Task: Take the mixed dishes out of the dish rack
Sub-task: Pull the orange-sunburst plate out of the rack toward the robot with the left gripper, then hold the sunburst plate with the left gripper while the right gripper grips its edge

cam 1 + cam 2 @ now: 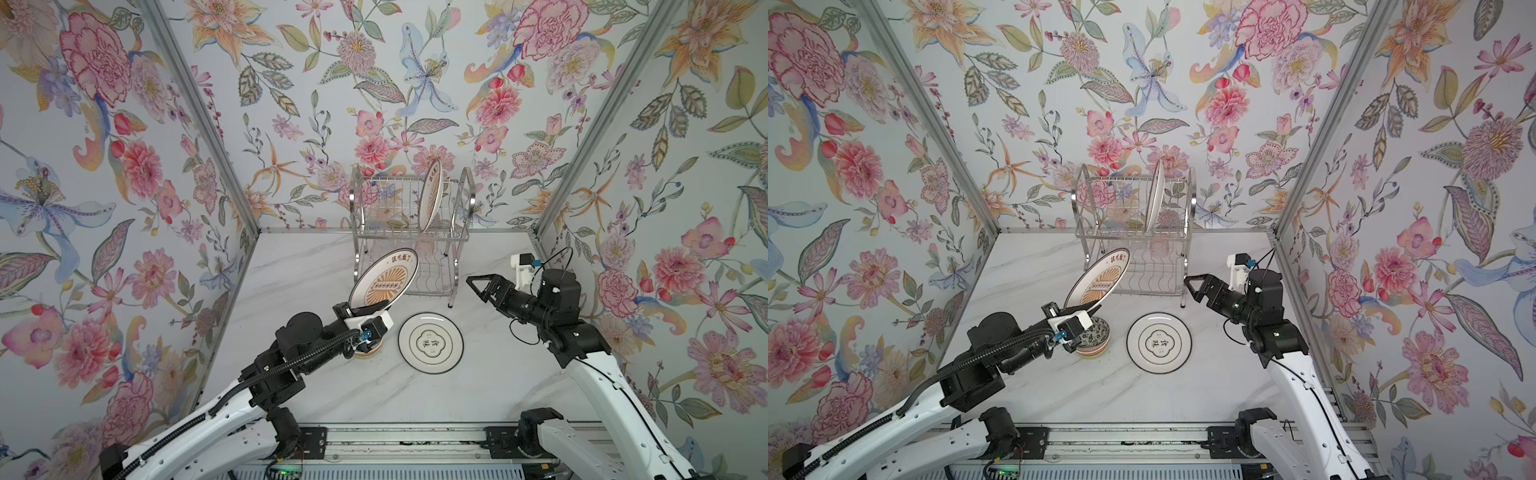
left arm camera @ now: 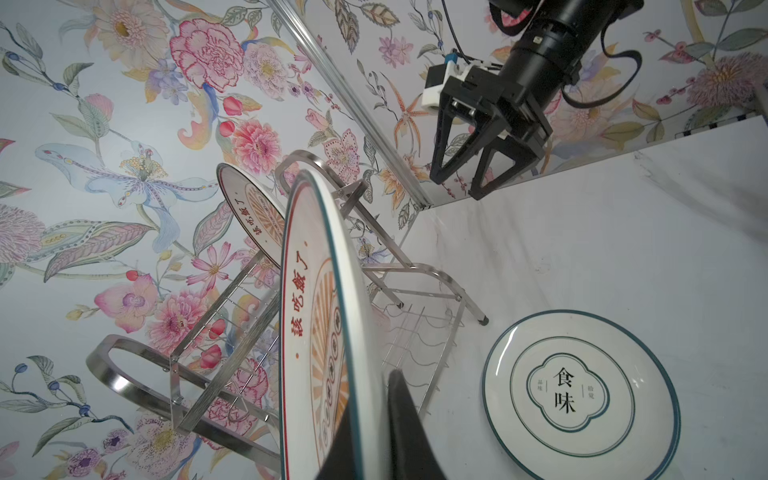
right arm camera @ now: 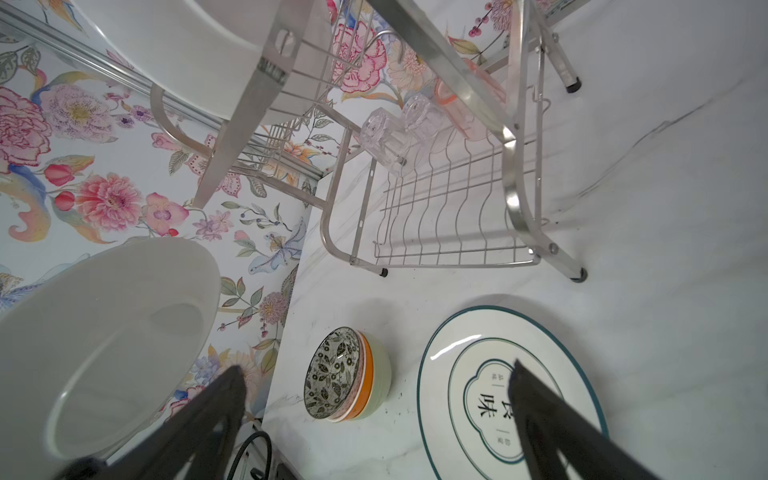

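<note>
1. Left pincer — clamped on the lower rim of a sunburst plate. The plate is tilted in the air just in front of the dish rack, seemingly clear of its wires.
2. Right pincer — jaws wide, nothing in them, hovering by the rack's front right leg.
3. Handling, as a judgement: glazed ceramic, so stiff, prob. fairly heavy and slick. An edge-only grip may let it swing, and it would chip on steel or stone. The rim looks like the only place to pinch.
4. Left to unload: one rack plate upright in the upper tier; clear cups, one w/ a pink tint, at the back of the lower tier.
5. Already out: flat plate near the worktop's middle; bowl stack just beside it, under the left wrist.
6. Worktop is smooth, white, marble-look; the rack stands at its rear edge. Floral walls close in on three sides.
</note>
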Tool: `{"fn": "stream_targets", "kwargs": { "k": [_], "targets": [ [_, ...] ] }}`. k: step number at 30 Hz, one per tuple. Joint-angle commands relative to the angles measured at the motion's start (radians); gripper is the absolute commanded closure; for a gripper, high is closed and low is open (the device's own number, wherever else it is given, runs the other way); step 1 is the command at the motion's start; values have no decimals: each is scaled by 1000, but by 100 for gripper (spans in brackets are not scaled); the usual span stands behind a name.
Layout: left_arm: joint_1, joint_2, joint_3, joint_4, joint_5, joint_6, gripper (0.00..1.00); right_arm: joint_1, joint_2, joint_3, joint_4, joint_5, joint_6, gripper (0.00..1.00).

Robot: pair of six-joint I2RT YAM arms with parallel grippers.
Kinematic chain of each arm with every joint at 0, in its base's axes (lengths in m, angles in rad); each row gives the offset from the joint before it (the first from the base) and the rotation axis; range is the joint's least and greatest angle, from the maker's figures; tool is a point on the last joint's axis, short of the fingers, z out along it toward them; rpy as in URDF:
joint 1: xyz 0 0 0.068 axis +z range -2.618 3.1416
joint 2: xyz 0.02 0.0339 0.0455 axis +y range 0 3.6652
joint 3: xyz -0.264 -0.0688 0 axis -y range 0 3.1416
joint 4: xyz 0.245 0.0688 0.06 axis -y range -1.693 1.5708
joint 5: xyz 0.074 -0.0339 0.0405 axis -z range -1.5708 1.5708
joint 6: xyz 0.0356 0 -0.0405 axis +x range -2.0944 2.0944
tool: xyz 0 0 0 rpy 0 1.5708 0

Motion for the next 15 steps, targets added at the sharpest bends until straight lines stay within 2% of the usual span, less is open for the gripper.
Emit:
{"fn": "stream_targets", "kwargs": {
  "k": [1, 8, 15],
  "targets": [
    [-57, 26, -9, 9, -122, 135, 100, -4, -1, 29, -8, -96, 32, 0],
    [-120, 98, -74, 106, -187, 263, 100, 36, 25, 61, -40, -148, 11, 2],
    [-141, 220, -60, 142, -209, 335, 100, 158, 94, 84, -62, -76, -32, 3]
  ]
}}
